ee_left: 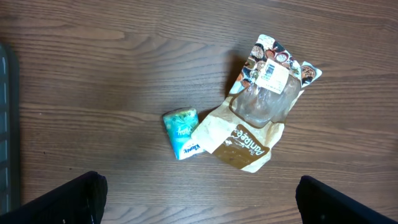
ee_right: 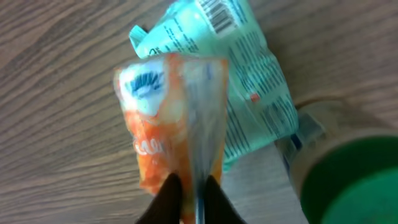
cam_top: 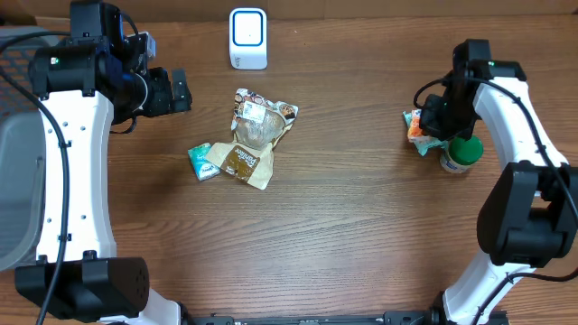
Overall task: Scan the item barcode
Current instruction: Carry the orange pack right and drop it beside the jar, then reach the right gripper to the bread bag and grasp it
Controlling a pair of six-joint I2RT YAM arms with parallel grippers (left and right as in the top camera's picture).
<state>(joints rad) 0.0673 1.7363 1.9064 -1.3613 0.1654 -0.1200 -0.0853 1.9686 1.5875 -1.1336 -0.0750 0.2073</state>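
My right gripper (ee_right: 193, 186) is shut on the edge of an orange snack packet (ee_right: 168, 124), which looks blurred in the right wrist view. Under the packet lies a teal packet (ee_right: 249, 93) with a barcode showing near its top. In the overhead view this gripper (cam_top: 433, 122) is at the table's right side, over the orange packet (cam_top: 414, 126). A white barcode scanner (cam_top: 247, 38) stands at the back centre. My left gripper (cam_top: 181, 90) hangs open above the table's left, well apart from the items, with its dark fingers (ee_left: 74, 199) wide.
A jar with a green lid (cam_top: 462, 153) stands right next to the orange packet. In the middle lie a brown clear-window pouch (cam_top: 259, 122) and a teal tissue pack (cam_top: 203, 162). A grey bin (cam_top: 18, 162) is at the left edge.
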